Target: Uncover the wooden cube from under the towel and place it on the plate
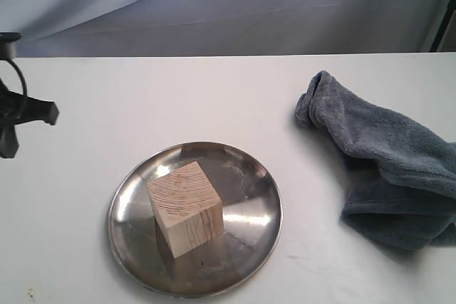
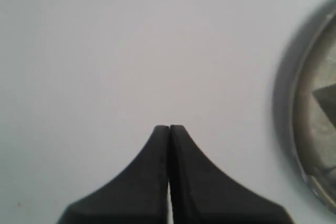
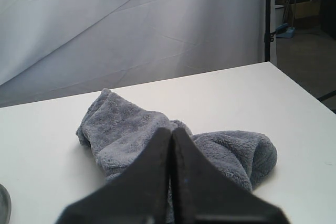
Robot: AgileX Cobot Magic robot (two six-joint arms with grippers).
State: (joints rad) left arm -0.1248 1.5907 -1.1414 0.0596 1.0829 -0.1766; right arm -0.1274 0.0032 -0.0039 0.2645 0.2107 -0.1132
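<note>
White flat tabletop (image 1: 178, 97) carries everything. The fluffy blue-grey terry towel (image 1: 385, 154) lies bunched in a heap at the right side, well apart from the rest and covering nothing I can see. The round shiny stainless-steel plate (image 1: 242, 183) sits front centre, flat on the table. The light tan wooden cube with visible grain rings (image 1: 185, 208) stands on the plate, roughly mid-dish and a bit left of centre, one corner turned toward the camera, fully inside the rim, nothing touching it. Left gripper (image 2: 169, 127): black fingers pressed together, nothing between them, over bare table with the plate's edge just off to one side. Right gripper (image 3: 171, 129): fingers likewise closed tight and empty, pointing at the towel heap from a little way off; can't tell its height above the table. Judgement: uncover and place both look done, so the step in hand is the retreat or the finish. The next move calls for little: keep both arms clear of the plate so the cube isn't nudged, and leave the towel where it lies.
</note>
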